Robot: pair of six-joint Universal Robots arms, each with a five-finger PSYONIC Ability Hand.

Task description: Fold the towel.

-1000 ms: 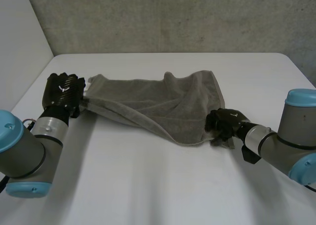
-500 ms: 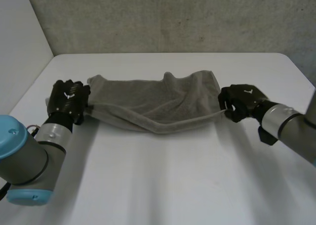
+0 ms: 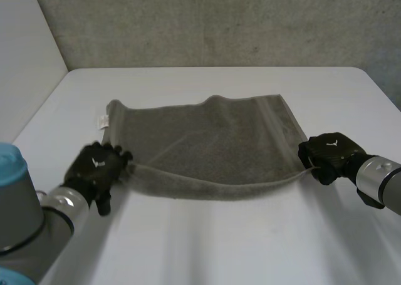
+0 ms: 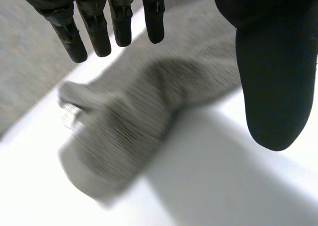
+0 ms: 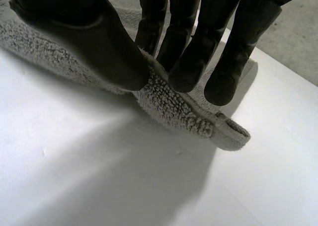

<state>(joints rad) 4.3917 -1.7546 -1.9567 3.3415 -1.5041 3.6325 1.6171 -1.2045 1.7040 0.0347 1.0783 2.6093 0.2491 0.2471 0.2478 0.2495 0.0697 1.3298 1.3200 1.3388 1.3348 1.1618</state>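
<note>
Towel [image 3: 207, 141] is grey terry with a looped pile and a flat-woven hem band, roughly rectangular. It's lying spread across the middle of the white counter [image 3: 219, 241], with soft wrinkles running across it. The near edge is sagging in a shallow curve between the two hands, and the far edge is lying flat with a small bump near its middle. A small white label [image 3: 103, 120] is sticking out at the far-left corner. The counter is smooth and matte, and a rough concrete wall [image 3: 219, 22] is standing behind it.

Left hand [image 3: 97, 166] is sitting at the near-left corner of the towel, knuckles up, its grey arm [image 3: 31, 228] coming in low over the counter. In the left wrist view the fingers [image 4: 99, 22] are pointing out straight with the thumb [image 4: 271, 77] held well apart from them. The cloth is running below the gap between them and I'm seeing no pinch on it.

Right hand [image 3: 329, 153] is sitting at the near-right corner, its palm facing the towel. In the right wrist view its thumb [image 5: 89, 37] is pressing against the fingers [image 5: 189, 62] with the towel's hemmed corner clamped between them. The corner tip is poking out past the fingertips and held clear of the counter.
</note>
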